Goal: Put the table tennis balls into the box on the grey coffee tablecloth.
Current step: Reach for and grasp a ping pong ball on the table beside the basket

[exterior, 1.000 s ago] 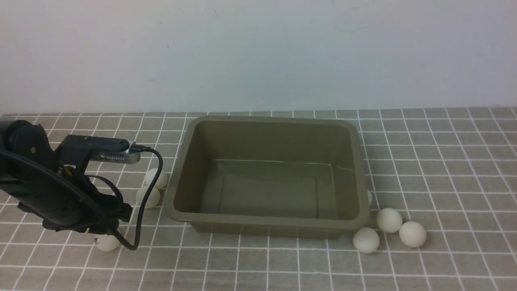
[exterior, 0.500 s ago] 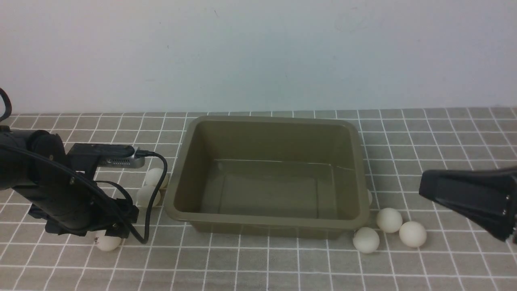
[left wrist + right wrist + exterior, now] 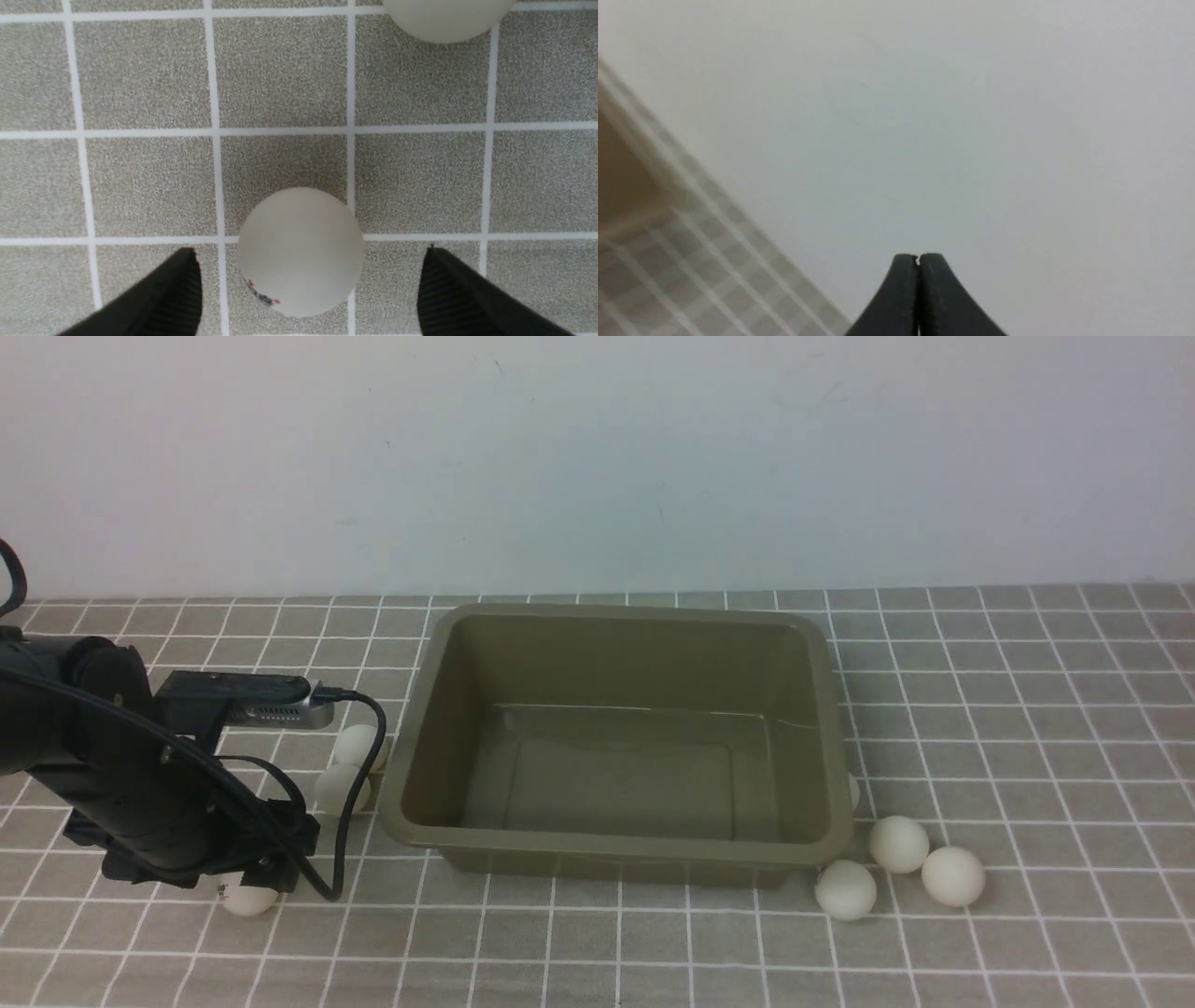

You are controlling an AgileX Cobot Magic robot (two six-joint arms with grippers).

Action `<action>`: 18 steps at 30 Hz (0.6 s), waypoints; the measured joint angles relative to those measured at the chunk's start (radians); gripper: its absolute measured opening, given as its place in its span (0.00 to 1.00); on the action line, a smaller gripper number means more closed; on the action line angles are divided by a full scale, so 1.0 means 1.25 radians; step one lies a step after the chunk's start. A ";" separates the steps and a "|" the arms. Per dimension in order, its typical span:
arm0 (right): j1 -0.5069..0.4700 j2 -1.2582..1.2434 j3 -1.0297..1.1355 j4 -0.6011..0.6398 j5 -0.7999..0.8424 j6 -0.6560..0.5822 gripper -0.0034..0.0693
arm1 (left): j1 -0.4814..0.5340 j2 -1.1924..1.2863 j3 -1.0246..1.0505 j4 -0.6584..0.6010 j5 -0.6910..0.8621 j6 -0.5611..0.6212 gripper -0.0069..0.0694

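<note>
Ball [image 3: 301, 252] within spread left hand [image 3: 308, 254]

Soft, even, rather dim light, seemingly overhead, faint shadows under box [image 3: 616, 843] and table tennis balls [image 3: 899, 844], mild sheen on box floor, right wrist view blurred, grey coffee tablecloth [image 3: 654, 280] smeared there.

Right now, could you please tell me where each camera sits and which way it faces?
Front view: between the arms, facing forward over the grey coffee tablecloth, box and wall; only the left arm shows.
Left wrist view: on the left wrist, looking down at a logo ball framed by the open left gripper.
Right wrist view: on the right wrist, facing mostly wall; the shut right gripper shows.
Shared: front and left wrist views both show that ball.
</note>
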 joint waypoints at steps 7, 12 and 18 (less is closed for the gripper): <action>-0.001 0.014 0.000 0.948 0.594 -0.184 0.03 | 0.000 0.000 0.000 0.001 0.001 -0.003 0.82; 0.002 0.105 -0.005 1.506 0.802 -0.706 0.03 | 0.000 0.000 0.000 0.002 0.001 -0.003 0.82; 0.008 0.126 -0.018 1.702 0.854 -0.895 0.03 | 0.000 0.018 0.000 0.002 -0.015 -0.003 0.82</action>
